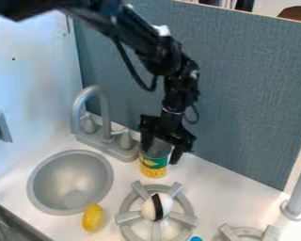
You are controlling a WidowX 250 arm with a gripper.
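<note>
One black gripper (161,155) points down in the camera view, just behind the near burner (129,217), its fingers apart with one in the open mouth of an upright can (154,164) and the other outside its right side. Whether they press on the can, I cannot tell. The can, green and yellow, is behind that burner as well, close to its ring. A white ball (157,207) with a black band sits on the burner. Left of the burner lie a yellow lemon (92,218) and, farther left, the round grey sink (71,183). The faucet (107,117) stands behind and left of the burner, and a second burner (244,230) is to its right.
</note>
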